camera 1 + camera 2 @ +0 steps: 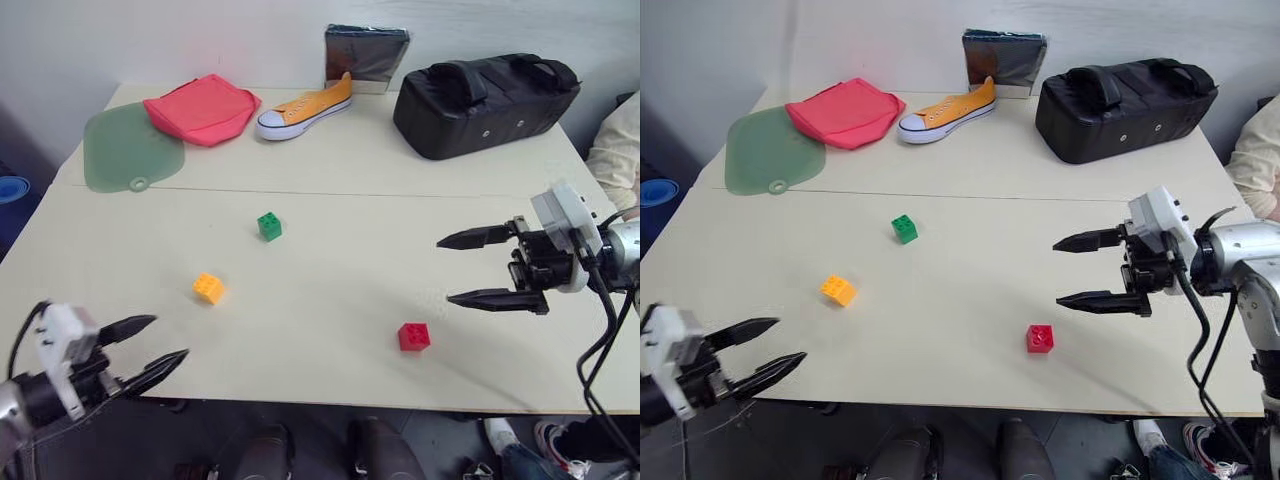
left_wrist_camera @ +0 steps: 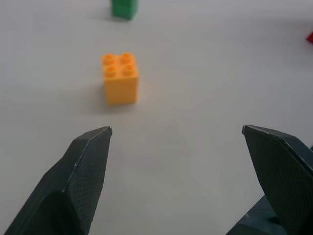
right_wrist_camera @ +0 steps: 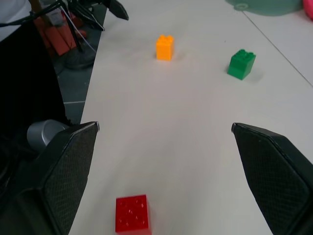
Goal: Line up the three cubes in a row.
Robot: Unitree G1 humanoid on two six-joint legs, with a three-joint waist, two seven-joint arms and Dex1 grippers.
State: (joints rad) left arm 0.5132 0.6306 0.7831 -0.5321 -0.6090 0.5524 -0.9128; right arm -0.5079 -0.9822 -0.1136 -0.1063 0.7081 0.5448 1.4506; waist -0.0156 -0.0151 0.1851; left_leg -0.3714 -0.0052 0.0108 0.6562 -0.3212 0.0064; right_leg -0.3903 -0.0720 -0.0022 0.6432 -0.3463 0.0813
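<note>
Three studded cubes lie apart on the cream table [image 1: 330, 200]. The green cube [image 1: 269, 226] is farthest back, the orange-yellow cube [image 1: 208, 288] sits left of centre, and the red cube [image 1: 414, 336] rests near the front edge at the right. My left gripper [image 1: 152, 343] hovers open at the front left corner, empty, pointing toward the orange-yellow cube [image 2: 120, 78]. Raised above the table, my right gripper [image 1: 462, 268] is open and empty, up and to the right of the red cube [image 3: 132, 214].
Along the back of the table lie a green mat [image 1: 128, 148], a red pouch [image 1: 203, 108], an orange sneaker [image 1: 305, 108], a dark foil packet [image 1: 365, 52] and a black bag [image 1: 485, 102]. A person's sleeve [image 1: 618, 150] shows at the right edge.
</note>
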